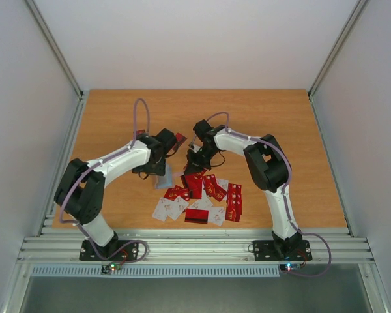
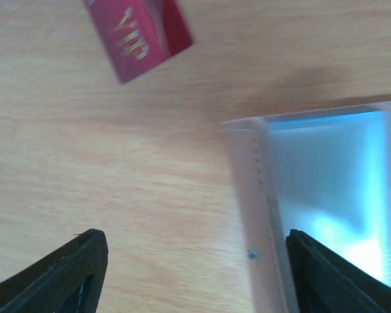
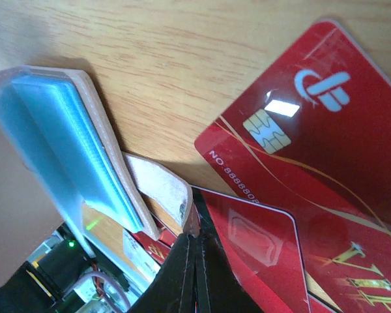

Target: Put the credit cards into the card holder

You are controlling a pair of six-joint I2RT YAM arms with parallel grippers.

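Note:
The card holder (image 1: 164, 176) lies left of the card pile, a tan sleeve with clear bluish pockets (image 2: 322, 189). My left gripper (image 2: 194, 238) hangs open just above it, one finger over the bare wood and the other over the holder's pocket side. My right gripper (image 3: 195, 225) is shut, its tips pinching the end of the holder's tan flap (image 3: 159, 186). Several red credit cards (image 1: 205, 195) lie spread on the table in front of the arms. Two of them (image 3: 313, 130) sit right beside the right fingers. Two more red cards lie beyond the left gripper.
The wooden table (image 1: 280, 124) is walled by white panels on three sides. An aluminium rail (image 1: 195, 248) carries both arm bases at the near edge. A few cards in the pile show pale faces (image 1: 169, 208).

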